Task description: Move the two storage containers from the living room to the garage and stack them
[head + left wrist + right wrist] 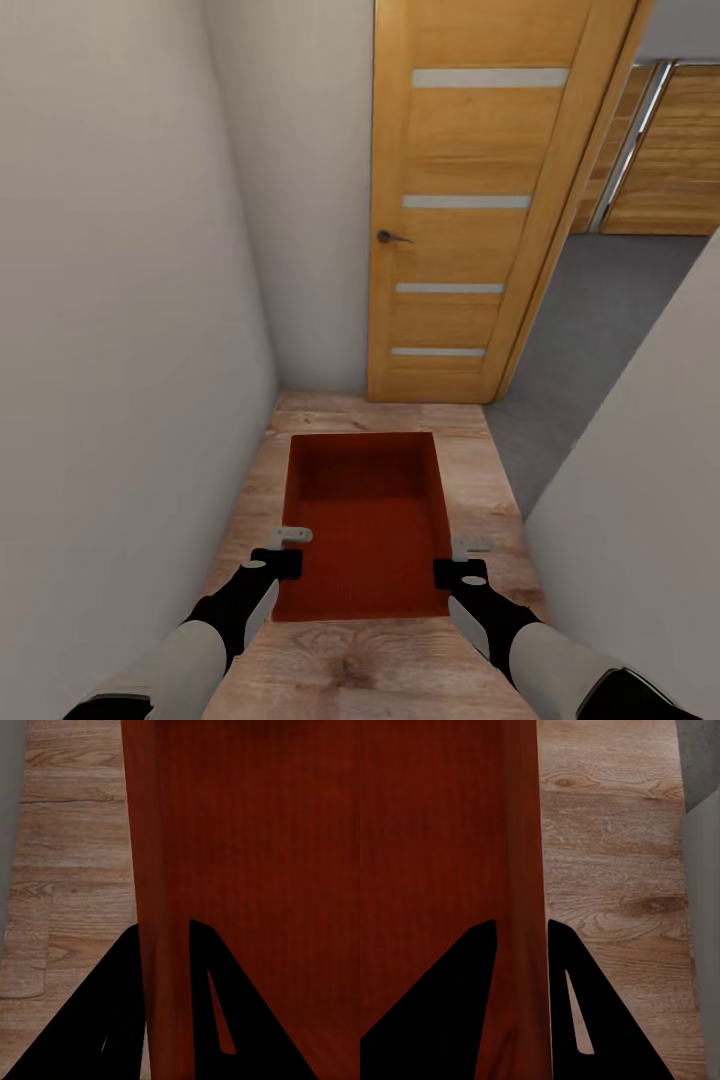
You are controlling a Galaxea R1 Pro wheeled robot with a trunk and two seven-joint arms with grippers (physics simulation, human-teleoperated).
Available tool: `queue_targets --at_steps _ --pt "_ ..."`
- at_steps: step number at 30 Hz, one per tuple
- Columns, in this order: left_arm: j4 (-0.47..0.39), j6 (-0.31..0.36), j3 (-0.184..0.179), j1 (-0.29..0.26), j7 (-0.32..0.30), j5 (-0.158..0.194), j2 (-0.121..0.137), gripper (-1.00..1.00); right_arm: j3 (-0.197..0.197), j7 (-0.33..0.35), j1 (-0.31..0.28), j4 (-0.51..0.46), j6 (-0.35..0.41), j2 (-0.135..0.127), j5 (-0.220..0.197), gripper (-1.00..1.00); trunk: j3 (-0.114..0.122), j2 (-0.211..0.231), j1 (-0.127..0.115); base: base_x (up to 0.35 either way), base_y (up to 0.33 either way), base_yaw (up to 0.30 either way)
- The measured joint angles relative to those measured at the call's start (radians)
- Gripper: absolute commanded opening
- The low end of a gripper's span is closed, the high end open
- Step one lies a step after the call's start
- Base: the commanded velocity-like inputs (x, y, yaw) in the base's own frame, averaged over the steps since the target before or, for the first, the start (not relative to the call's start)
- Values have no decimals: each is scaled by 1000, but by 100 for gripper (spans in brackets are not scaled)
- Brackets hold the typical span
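Your left gripper [287, 551] and right gripper [462, 560] each pinch a side wall of the storage container [366, 520], carried above the wood-plank floor [350, 670]. You're mid-transport; next, steer right past the open door [470, 200] onto the grey concrete floor [600, 320].

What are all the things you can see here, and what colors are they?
storage container: one, orange-red, open top, held over the wood-plank floor.
wood-plank floor: light brown, narrow corridor.
door: one, honey wood, four frosted strips, dark handle, ahead.
grey floor: dark grey, past the door, on the right.
walls: white-grey, both sides.
left gripper: black, fingers either side of the container's left wall.
right gripper: black, fingers either side of its right wall.
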Motion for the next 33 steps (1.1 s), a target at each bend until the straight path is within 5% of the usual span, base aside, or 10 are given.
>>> queue_targets --at_steps 33 --pt "0 0 0 0 0 1 0 -100 0 0 0 0 0 0 0 -100 0 0 0 323 0 0"
